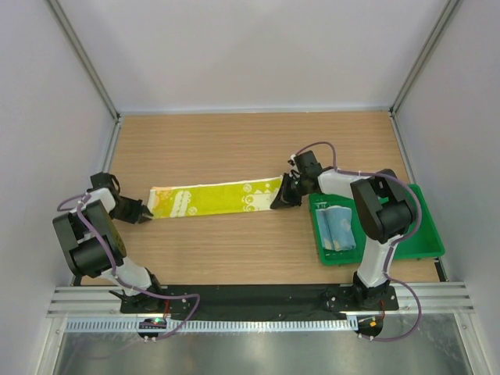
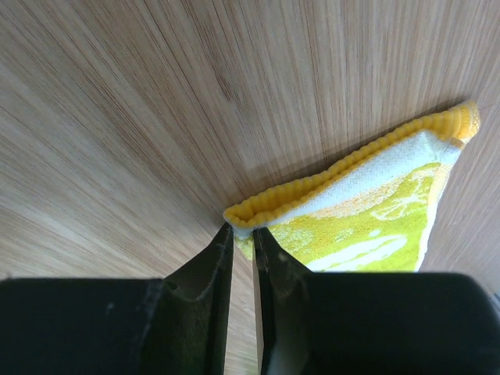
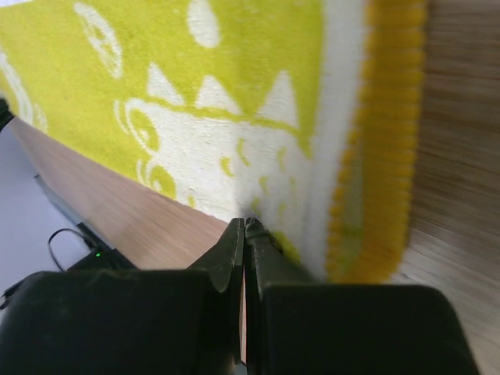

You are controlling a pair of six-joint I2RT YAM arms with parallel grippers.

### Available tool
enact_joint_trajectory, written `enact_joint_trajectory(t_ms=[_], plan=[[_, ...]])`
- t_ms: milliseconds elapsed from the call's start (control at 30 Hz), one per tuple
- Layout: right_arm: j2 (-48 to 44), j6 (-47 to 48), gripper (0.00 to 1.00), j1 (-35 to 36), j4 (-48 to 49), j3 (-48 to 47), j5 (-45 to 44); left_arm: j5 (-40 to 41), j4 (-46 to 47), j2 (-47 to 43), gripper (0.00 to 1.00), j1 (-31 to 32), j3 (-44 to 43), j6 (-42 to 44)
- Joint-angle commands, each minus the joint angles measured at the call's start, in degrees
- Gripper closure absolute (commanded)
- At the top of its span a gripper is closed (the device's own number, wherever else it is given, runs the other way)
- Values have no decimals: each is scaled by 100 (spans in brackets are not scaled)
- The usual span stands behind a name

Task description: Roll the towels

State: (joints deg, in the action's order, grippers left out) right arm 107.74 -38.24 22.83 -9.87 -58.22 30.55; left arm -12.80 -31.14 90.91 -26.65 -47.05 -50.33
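left end effector (image 2: 244, 233) nearly closed, nipping towel (image 1: 215, 198) corner | right end effector (image 1: 276, 204) clamped on opposite end | likely holding it taut on counter (image 1: 234, 148) for rolling

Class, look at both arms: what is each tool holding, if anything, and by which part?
The yellow towel: the left tool pinches its left-end corner, the right tool pinches its right end, near a corner.
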Motion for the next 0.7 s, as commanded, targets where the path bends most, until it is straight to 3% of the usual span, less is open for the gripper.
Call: enact_joint_trajectory(t_ms=[0,300,400,667], plan=[[-421,475,97,-112,-990,-269,-830,735,-68,93,83,-94,-6,155],[-613,1011,99,-209,-2326,-1068,-2271,603,-51,-109,82,-112,-59,181],[-859,1073,97,-217,-2546,-1315,-2281,480,-51,-214,78,-112,-103,207],[-2001,529,61,-200,-2565,-1114,-1781,-266,-331,-443,45,-121,-480,594]])
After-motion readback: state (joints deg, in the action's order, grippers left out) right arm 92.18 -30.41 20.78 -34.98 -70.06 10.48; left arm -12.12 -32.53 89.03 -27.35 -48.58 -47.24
